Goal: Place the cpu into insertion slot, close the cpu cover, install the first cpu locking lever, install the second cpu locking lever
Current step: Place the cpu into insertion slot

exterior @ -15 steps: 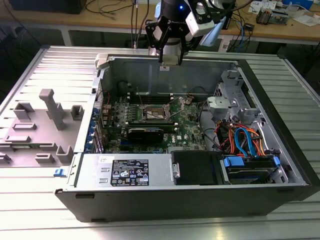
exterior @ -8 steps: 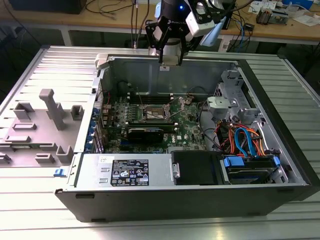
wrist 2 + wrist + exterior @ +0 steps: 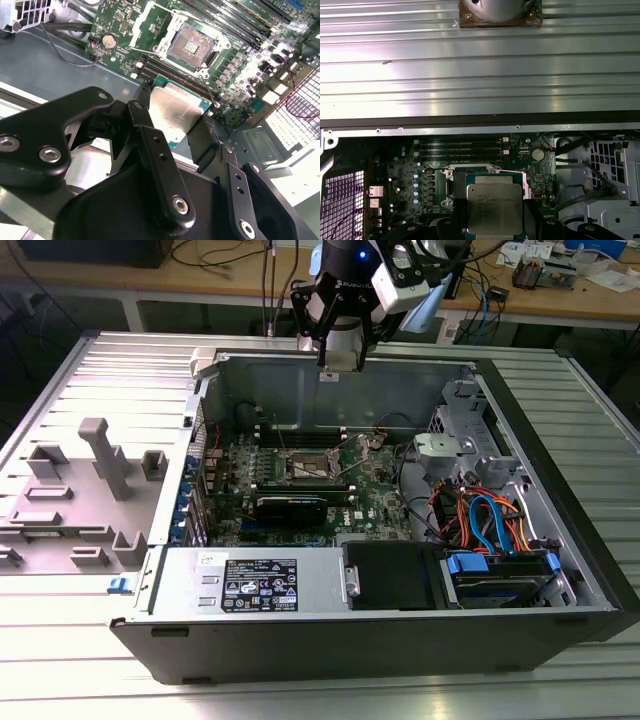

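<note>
My gripper [image 3: 176, 111] is shut on the cpu [image 3: 172, 114], a flat square chip with a dull silver top, pinched at two opposite edges between the black fingers [image 3: 145, 100]. In the exterior view the gripper [image 3: 338, 352] hangs over the far wall of the open computer case, well above the board. The insertion slot [image 3: 192, 44] lies bare and dark on the green board beyond the chip, apart from it. The cpu cover [image 3: 141, 22] stands swung open at one side of the slot. In the first wrist view the cpu [image 3: 495, 207] sits in front of the insertion slot [image 3: 485, 176].
Long black memory slots [image 3: 462, 147] flank the socket. A long black card [image 3: 290, 508] lies across the board. A power supply box [image 3: 255, 585] fills the case front, with orange and blue cables [image 3: 480, 515] at the exterior view's right. A grey plastic shroud [image 3: 95, 490] lies outside on the ribbed table.
</note>
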Tool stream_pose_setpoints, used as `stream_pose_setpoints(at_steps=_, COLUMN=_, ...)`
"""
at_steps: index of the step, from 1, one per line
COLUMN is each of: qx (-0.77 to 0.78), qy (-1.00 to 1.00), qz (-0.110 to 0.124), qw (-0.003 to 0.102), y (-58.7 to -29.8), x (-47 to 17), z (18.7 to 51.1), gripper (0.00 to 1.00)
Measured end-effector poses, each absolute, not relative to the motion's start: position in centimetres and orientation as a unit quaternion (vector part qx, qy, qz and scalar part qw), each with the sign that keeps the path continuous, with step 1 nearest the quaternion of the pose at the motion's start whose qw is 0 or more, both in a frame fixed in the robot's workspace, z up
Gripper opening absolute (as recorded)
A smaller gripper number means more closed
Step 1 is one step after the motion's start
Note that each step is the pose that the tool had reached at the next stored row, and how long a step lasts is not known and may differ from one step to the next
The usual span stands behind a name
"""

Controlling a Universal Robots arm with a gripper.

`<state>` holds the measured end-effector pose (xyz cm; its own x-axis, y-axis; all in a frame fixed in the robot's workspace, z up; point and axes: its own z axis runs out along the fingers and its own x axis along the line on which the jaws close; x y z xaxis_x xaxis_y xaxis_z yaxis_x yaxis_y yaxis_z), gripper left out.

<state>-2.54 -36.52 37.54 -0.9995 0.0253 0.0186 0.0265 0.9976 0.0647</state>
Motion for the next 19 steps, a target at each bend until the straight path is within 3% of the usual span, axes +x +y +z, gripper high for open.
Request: stream_pose_setpoints(at_steps=19, qx=-0.013, qy=-0.999, qz=-0.029, qw=0.009, y=-37.27, x=-2.54, z=37.51, gripper=0.54)
